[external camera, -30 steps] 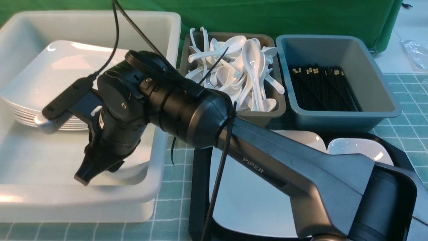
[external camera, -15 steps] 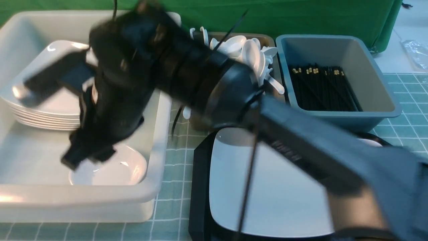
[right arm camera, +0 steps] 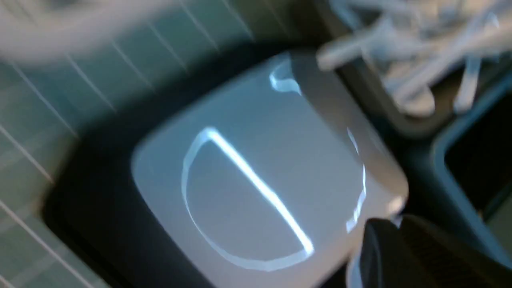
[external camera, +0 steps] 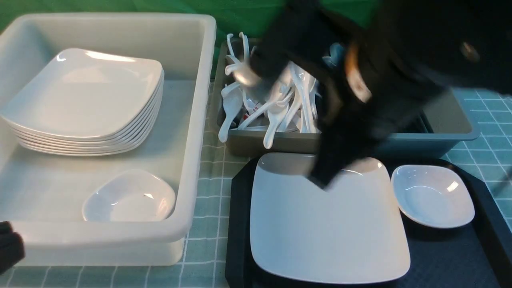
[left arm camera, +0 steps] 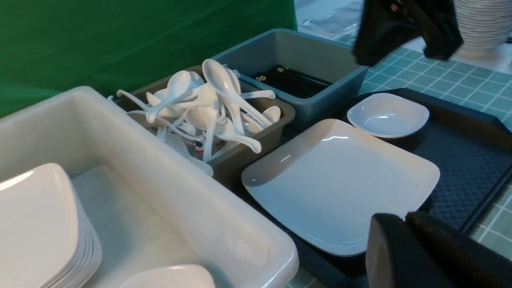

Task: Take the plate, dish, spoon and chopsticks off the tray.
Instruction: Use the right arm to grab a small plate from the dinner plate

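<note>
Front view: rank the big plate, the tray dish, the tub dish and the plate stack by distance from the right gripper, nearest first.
1. The big plate, on the tray, at the blurred tip of the right gripper.
2. The tray dish, to its right.
3. The tub dish, left, in the white tub.
4. The plate stack, far left.

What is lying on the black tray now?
On the tray lie the large square plate and a small dish beside it. The blurred right arm covers part of the tray's far edge, so anything there cannot be seen.
</note>
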